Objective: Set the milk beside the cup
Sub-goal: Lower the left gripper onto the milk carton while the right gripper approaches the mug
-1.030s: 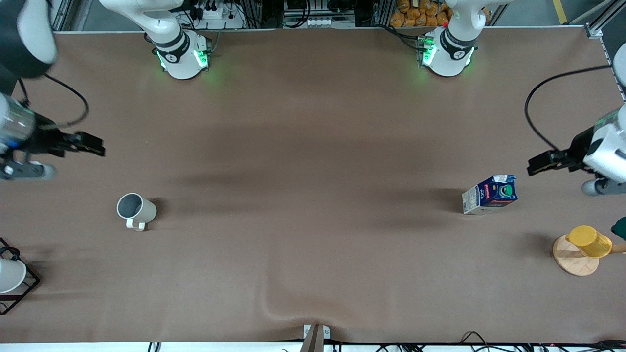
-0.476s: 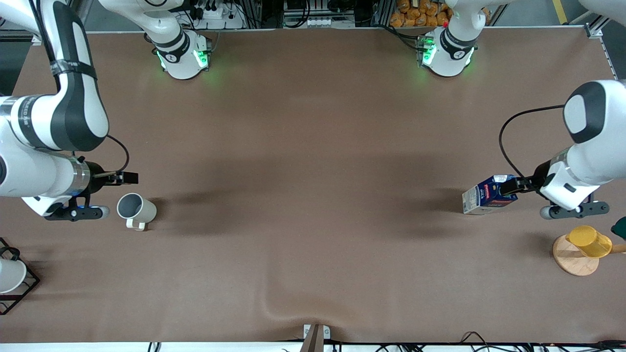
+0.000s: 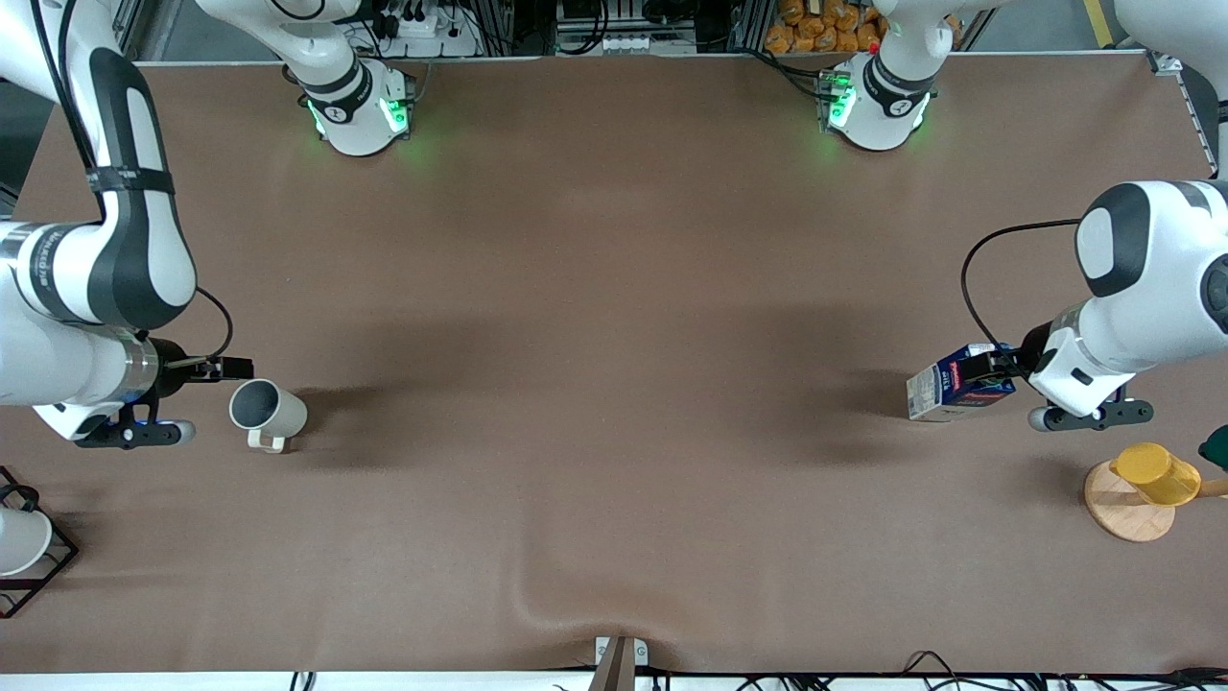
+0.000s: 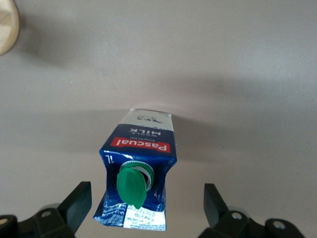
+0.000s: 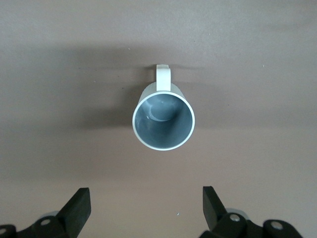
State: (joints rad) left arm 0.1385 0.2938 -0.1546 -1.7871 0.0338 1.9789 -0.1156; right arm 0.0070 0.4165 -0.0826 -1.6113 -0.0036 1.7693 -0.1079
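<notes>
Front view: brown surface (image 3: pixel 614 403) with my two arm bases along its top edge and both arms reaching in from the two ends.
Milk: the milk (image 3: pixel 960 383) stands on the surface toward my left arm's end, a dark blue gable-top carton with white side panels.
Milk up close: my left wrist view shows the milk (image 4: pixel 139 168) from above, with its green cap (image 4: pixel 132 185) and a red label mark.
Left tool: my left tool (image 3: pixel 990 366) is at the carton's top, fingers spread wide; in the left wrist view the fingertips (image 4: pixel 79 203) stand on either side of the carton and clear of it, so my left tool (image 4: pixel 147 204) grips nothing.
Cup: the cup (image 3: pixel 265 412) sits toward my right arm's end, well apart from the milk, an off-white mug with a grey inside, its loop handle turned toward the front camera.
Right tool: my right tool (image 3: pixel 230 368) hangs just beside the cup's rim, on the side toward the table's end; the right wrist view looks straight down into the cup (image 5: pixel 163 119), with my right tool (image 5: pixel 147 204) spread wide and holding nothing.
Yellow cup: a yellow cup (image 3: pixel 1156 473) hangs on a wooden mug stand with a round base, nearer the front camera than the milk.
White cup: a white cup (image 3: pixel 19 539) in a black wire frame (image 3: pixel 48 566) sits at the surface's edge, nearer the front camera than the mug.
</notes>
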